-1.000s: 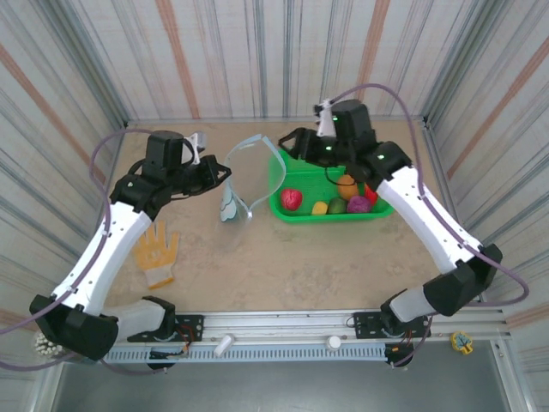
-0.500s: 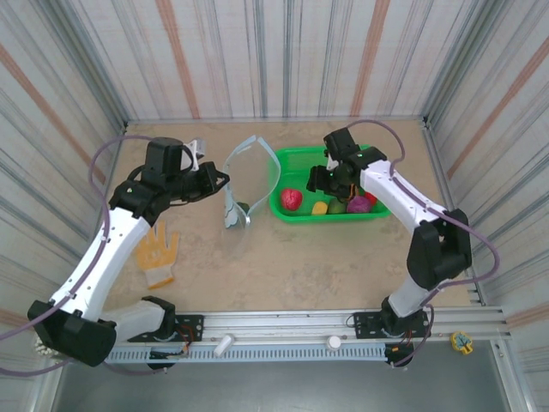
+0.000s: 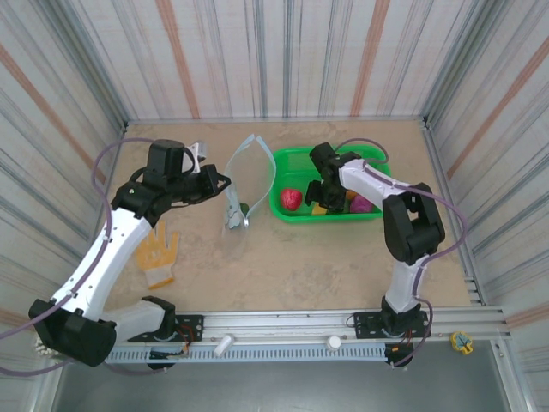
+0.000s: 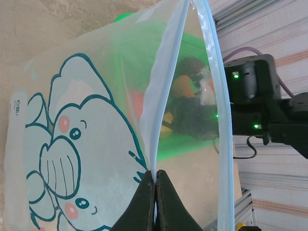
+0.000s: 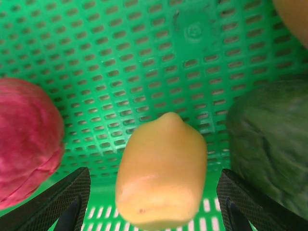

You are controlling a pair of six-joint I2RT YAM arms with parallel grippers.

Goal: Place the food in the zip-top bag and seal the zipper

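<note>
Yellow plastic toy vegetable (image 5: 161, 168), centre frame, in green mesh basket (image 5: 120, 57): light, rigid, probably slippery; take across waist. Right end effector (image 5: 154, 207) apart, straddling it. Left end effector (image 4: 155, 197) clamped on rim of crinkly transparent bag (image 4: 72, 144).

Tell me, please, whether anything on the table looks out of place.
A yellow glove lies on the table beside the left arm, apart from the zip-top bag and basket; it is not food.

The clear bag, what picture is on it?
A cartoon elephant, teal outlines and pink cheeks, on the clear plastic zip-top bag; clearest in the left wrist view.
</note>
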